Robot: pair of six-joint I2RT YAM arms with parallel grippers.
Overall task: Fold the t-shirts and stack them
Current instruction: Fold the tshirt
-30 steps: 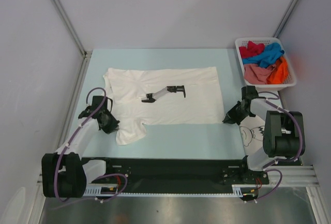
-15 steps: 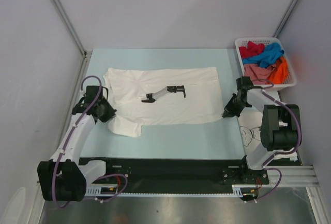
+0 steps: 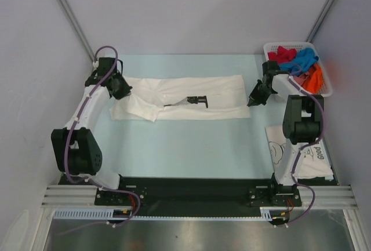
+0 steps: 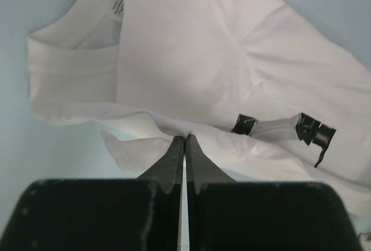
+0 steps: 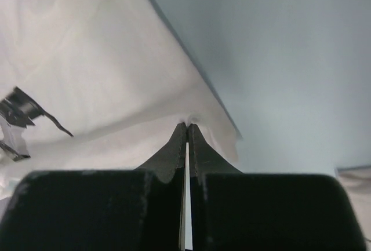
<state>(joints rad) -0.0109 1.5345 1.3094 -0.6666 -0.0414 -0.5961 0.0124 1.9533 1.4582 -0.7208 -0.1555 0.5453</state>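
Between closed jaws, white t-shirt edges

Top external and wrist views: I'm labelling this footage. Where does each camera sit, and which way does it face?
Top external: above and behind the arm bases, looking down on the table; both arms show whole.
Left wrist: on the left arm, looking along the left tool, shut on the white t-shirt at its collar end.
Right wrist: on the right arm, looking along the right tool, shut on the shirt's opposite end.
Shared: all three show the white t-shirt and its black-and-grey print.
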